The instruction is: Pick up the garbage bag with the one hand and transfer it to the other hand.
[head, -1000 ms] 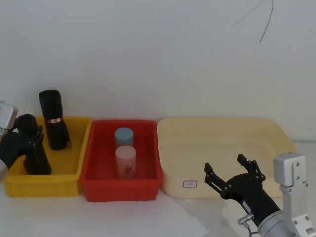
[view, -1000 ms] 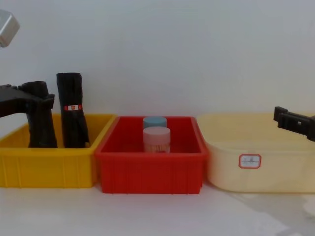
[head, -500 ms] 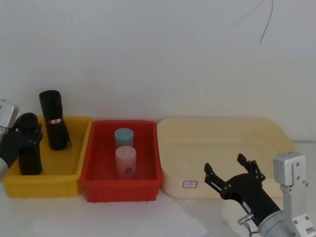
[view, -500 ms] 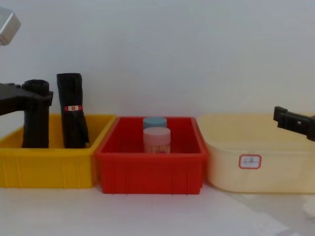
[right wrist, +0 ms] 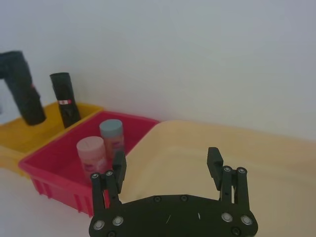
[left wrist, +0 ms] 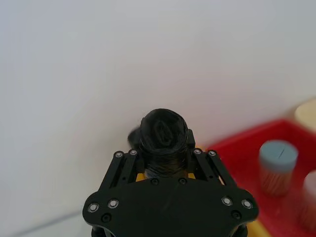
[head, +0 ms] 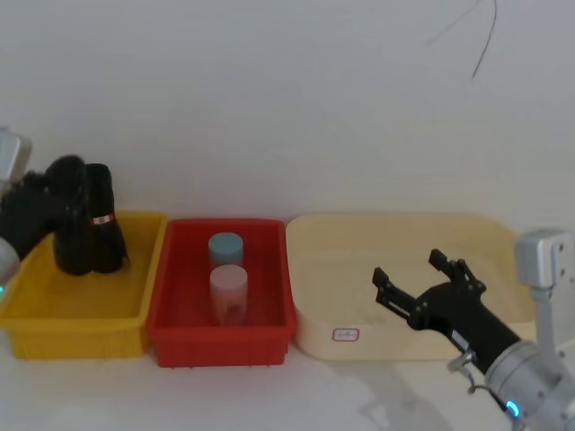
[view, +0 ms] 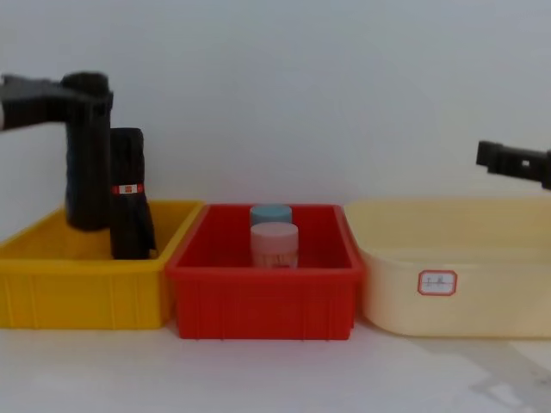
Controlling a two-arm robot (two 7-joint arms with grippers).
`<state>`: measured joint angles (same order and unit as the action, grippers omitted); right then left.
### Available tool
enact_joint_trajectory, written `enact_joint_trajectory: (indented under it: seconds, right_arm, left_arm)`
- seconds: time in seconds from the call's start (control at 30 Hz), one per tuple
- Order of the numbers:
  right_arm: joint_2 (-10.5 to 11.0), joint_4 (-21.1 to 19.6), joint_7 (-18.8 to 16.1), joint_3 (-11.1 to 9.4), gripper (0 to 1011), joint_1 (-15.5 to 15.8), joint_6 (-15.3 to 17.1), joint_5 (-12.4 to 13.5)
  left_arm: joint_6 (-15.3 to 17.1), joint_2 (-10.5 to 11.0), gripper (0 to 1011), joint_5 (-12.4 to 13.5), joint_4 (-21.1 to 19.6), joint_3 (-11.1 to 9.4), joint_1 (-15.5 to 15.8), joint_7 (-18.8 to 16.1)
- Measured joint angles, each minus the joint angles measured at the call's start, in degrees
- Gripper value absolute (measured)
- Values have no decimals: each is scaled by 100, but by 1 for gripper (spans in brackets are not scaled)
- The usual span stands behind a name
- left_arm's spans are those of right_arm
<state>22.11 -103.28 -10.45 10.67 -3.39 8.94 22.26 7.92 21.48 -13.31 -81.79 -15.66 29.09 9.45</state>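
Note:
The garbage bag [view: 86, 181], a plain black roll, hangs upright with its base well above the floor of the yellow bin [view: 86, 297]. My left gripper [view: 84, 91] is shut on the bag's top end. In the left wrist view the bag's top [left wrist: 163, 131] sits between the closed fingers of the left gripper [left wrist: 163, 148]. In the head view the bag [head: 72, 242] is at the far left. My right gripper [head: 418, 285] hovers open over the cream bin [head: 404, 346], far from the bag. Nothing is between the fingers of the right gripper [right wrist: 167, 160].
A second black roll with a red-and-white label band [view: 129, 206] leans in the yellow bin right beside the held bag. The red bin [view: 263, 297] in the middle holds a blue-lidded jar [view: 271, 212] and a pink-lidded jar [view: 274, 243]. A white wall stands close behind the bins.
My left gripper has lifted the garbage bag up from the yellow bin's floor. The right gripper has risen a little over the cream bin and stays open.

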Motion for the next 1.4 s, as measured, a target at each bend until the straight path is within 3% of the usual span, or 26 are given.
enact_joint_trajectory:
  seconds: [0.33,0.7,0.93,1.4]
  right_arm:
    - [416,31,-695,-66,1001,-677,915,541]
    - [716,272,-1296,176,1001,-1312,1382,745]
    - [799,395,-1455,360,1001,-1573,1359,671]
    - [709,710,-1436,808,1001,-1993,876,248]
  left_arm:
    - [154,-158,380,-242,-236,7,532,443]
    - [293,-398,380,-433,-257,-203,962,804]
    - [391,-529,380,-521,-254,-385,1065,961]
    - [625,-838,380,-662,-324,-837,1070,1106]
